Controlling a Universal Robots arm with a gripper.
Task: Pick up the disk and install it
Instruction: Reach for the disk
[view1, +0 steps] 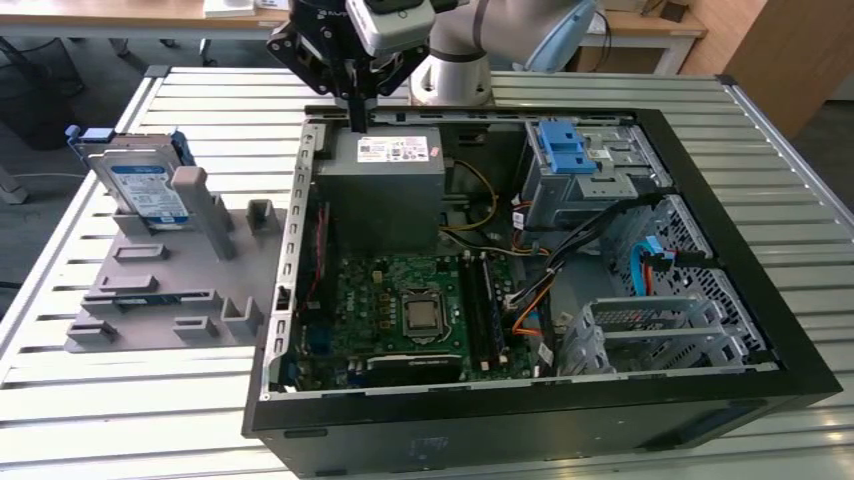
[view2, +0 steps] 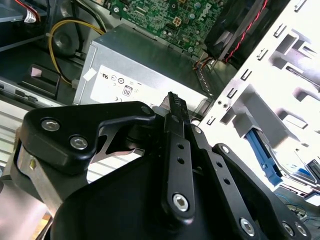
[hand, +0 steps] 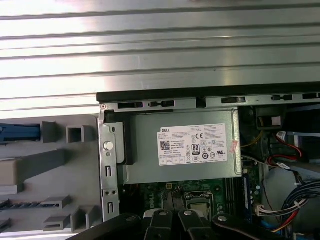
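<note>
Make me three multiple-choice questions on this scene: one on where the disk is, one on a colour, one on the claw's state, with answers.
1. Where is the disk?
A. Upright in the grey holder, beside the computer case, at the exterior view's left
B. Inside that case
C. In the claw

2. What colour is the sticker on the power supply?
A. White
B. Red
C. Yellow

3. What is the claw's state?
A. Clamped on the disk
B. Empty, above the power supply
C. Clamped on the holder

Answers:
1 A: the disk stands on edge in the holder, outside the case.
2 A: the sticker looks white against the grey box in the exterior view and the first wrist view.
3 B: nothing sits in the claw, and the power supply lies right under it.
</note>
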